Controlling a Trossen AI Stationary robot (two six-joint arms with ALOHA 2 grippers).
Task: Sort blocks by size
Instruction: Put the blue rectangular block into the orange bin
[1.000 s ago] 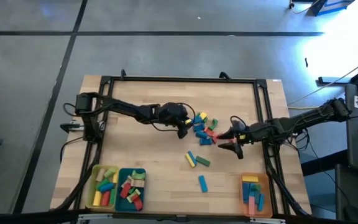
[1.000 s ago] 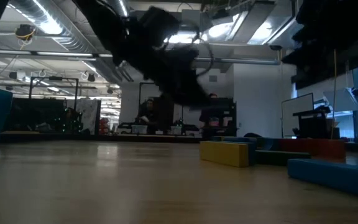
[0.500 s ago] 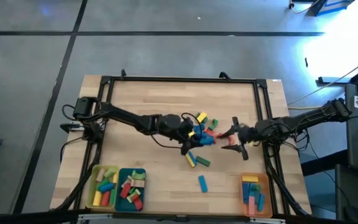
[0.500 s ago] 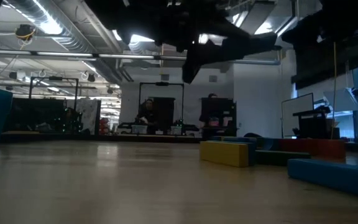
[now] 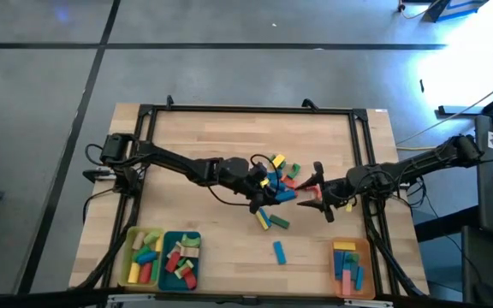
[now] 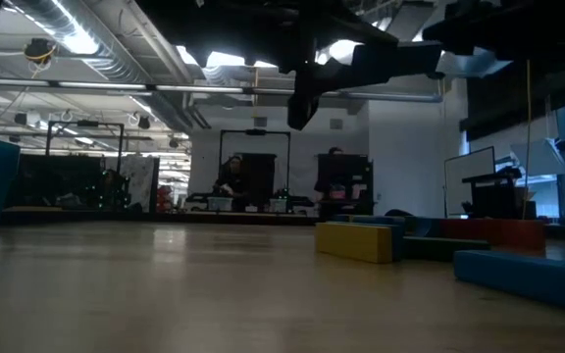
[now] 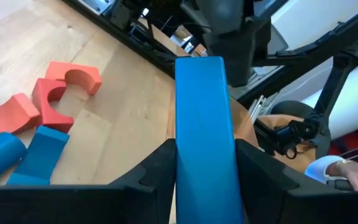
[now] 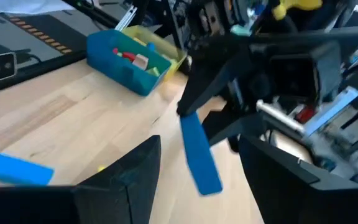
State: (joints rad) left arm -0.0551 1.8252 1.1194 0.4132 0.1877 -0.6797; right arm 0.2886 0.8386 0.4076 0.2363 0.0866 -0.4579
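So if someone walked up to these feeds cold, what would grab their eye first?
Probably the long blue bar clamped roughly level in the left gripper, lifted over the loose pile of blocks at mid-table. Next, the right gripper, fingers spread, facing it from the pile's other side. Then the filled yellow tray, teal tray and orange tray along the near edge.

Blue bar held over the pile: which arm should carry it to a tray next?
Right. The left hand is already shut on the long blue bar, lifted off the table. The right hand is open and empty beside the pile of blocks, coming in to take the bar by handover.
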